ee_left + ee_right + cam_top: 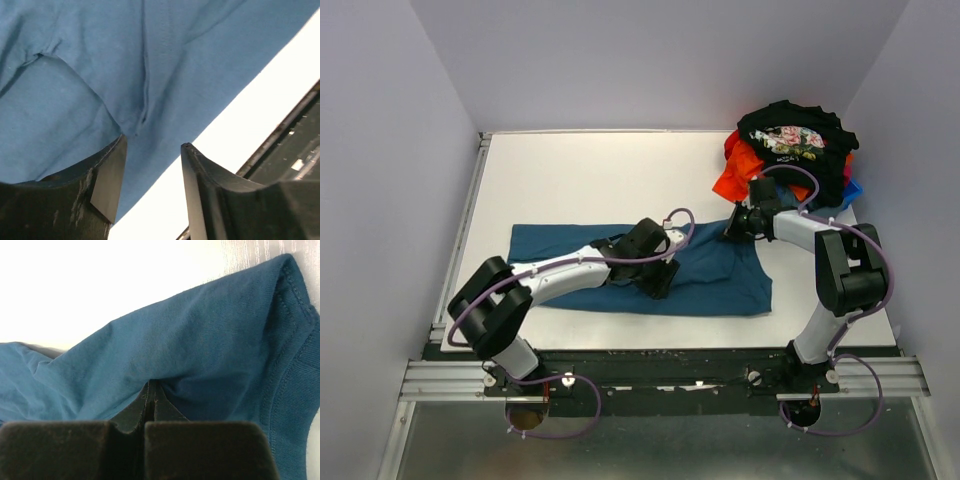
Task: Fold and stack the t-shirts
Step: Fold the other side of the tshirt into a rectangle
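Observation:
A teal-blue t-shirt (pixel 720 275) lies flat across the near middle of the table. My left gripper (pixel 658 285) hovers over its near edge, open, with nothing between the fingers (pixel 154 142); under them are teal cloth (pixel 100 75) and the shirt's hem. My right gripper (pixel 732 230) is at the shirt's far right corner, shut on a pinched fold of the teal cloth (pixel 200 340) at its tips (pixel 151 385). At the back right is a heap of t-shirts: a black floral one (pixel 790 140) on top, an orange-red one (pixel 735 170) and a bright blue one (pixel 853 190) beneath.
The white table (pixel 600 170) ends at a metal rail (pixel 660 358) along the near side, also seen as a dark rail (pixel 295 150) in the left wrist view. Grey walls (pixel 380 150) close in the left, back and right sides.

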You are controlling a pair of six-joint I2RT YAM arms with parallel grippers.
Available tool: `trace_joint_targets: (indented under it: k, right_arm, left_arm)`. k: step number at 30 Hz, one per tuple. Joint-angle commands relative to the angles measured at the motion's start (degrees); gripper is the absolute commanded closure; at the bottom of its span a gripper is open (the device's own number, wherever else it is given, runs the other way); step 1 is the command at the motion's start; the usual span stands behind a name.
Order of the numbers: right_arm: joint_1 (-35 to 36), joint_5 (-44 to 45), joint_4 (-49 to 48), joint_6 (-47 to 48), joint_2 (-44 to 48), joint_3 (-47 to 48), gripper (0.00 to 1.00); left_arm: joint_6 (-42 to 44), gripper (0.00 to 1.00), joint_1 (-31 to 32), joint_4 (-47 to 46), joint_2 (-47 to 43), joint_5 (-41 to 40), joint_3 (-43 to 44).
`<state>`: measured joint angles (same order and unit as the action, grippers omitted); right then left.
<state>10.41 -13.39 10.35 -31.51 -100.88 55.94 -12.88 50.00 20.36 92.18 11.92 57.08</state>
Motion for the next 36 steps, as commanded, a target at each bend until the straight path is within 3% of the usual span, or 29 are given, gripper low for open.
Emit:
trace_joint_targets:
  k: [1, 7, 9, 13, 20, 30, 34, 36]
  right_arm:
    - [-0.31, 0.64, 0.46, 0.13, 2.17, -0.04, 0.97]
    - [-0.13, -1.99, -0.06, 1.36, 9.64, -4.52, 0.87]
    - [-0.04, -3.04, -0.15, 1.80, 11.84, -6.36, 0.81]
    - [0.04, -6.29, -1.11, 1.54, 13.78, -10.49, 0.81]
    - [0.13, -12.79, -4.37, 0.92, 13.78, -16.21, 0.69]
    - [1.71, -19.92, -6.39, -1.71, 19.84, -24.38, 0.68]
    - [2.68, -21.68, -7.71, -3.74, 22.56, -28.69, 0.74]
    - [2.86, -22.03, -7.10, -4.09, 24.49, -30.18, 0.82]
  left_arm:
    - [-2.14, 0.39, 0.19, -8.05, -6.74, 5.47, -2.06]
    - [-5.65, 0.39, -3.32, -9.20, -4.39, 2.41, 3.99]
    - [-7.59, 0.39, -5.08, -10.16, -1.06, 3.01, 6.98]
    - [-9.70, 0.43, -5.96, -8.59, 9.83, 3.63, 16.63]
    - [-11.55, 0.44, -7.54, -5.77, 24.78, 4.68, 30.88]
    - [-11.46, 0.46, -10.62, -0.06, 38.33, 7.93, 45.13]
    - [-11.46, 0.46, -12.11, 0.56, 41.58, 8.73, 48.47]
    - [-11.55, 0.47, -12.38, 1.17, 43.25, 9.43, 50.58]
